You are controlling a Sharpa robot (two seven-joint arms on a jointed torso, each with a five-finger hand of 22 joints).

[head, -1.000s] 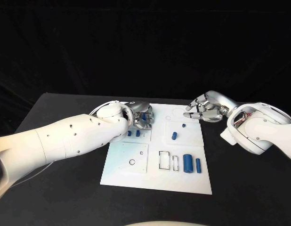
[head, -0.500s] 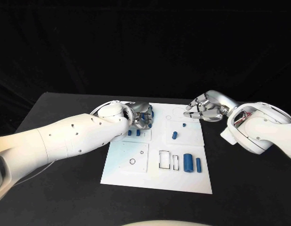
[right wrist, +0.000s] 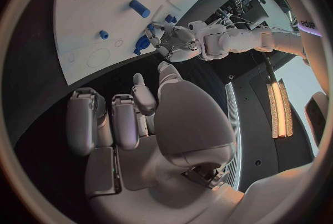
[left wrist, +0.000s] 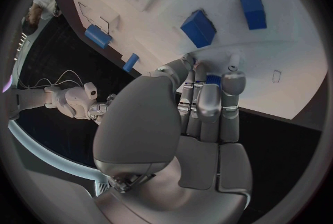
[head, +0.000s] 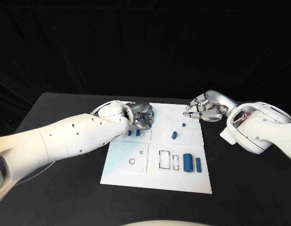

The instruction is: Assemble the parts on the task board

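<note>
Blue part (left wrist: 213, 80) pinched in left hand (head: 142, 116); right hand (head: 203, 108) empty, fingers apart

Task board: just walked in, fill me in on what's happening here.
The robot is assembling small blue parts on the white task board. Its left robot hand is over the board's far left corner and pinches a blue part in its fingertips. The right robot hand hovers by the far right corner with curled fingers, holding nothing. Two blue cylinders lie near the board's near right side; other small blue pieces sit mid-board.
</note>
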